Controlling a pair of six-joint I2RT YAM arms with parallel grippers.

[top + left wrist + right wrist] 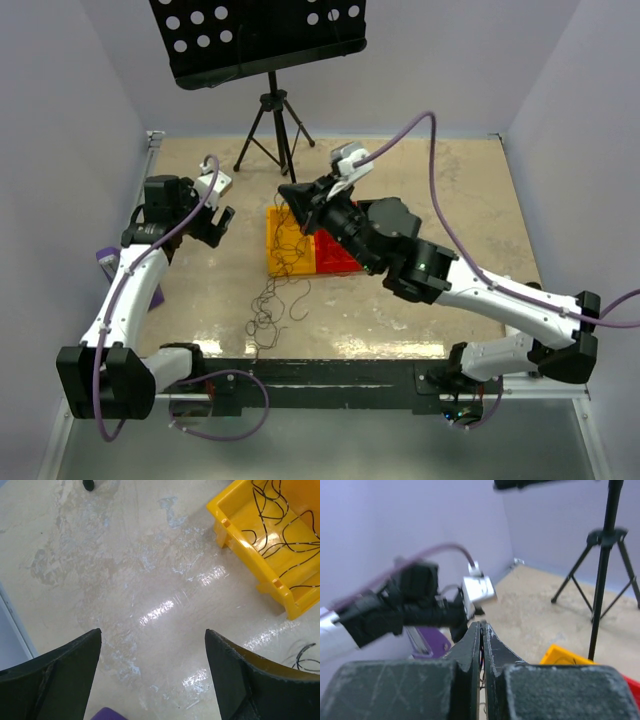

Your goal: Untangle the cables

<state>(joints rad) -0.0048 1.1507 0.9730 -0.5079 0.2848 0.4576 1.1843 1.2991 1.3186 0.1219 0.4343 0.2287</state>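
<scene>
Right wrist: my right gripper (481,626) pinched shut on cables (268,312), arm stretched above yellow bin (283,250); left gripper (152,632) wide, empty.

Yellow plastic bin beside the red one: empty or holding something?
Not empty: thin black cables lie looped inside the yellow plastic bin, seen in the left wrist view.

Yellow bin (276,260) touches red bin (338,260); tripod (273,125) behind.

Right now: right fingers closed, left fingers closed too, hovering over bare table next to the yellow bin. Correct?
No. The left fingers stand wide open, not closed; the left wrist view shows bare table between them. The rest holds: right fingers closed, yellow bin beside the left ones.
</scene>
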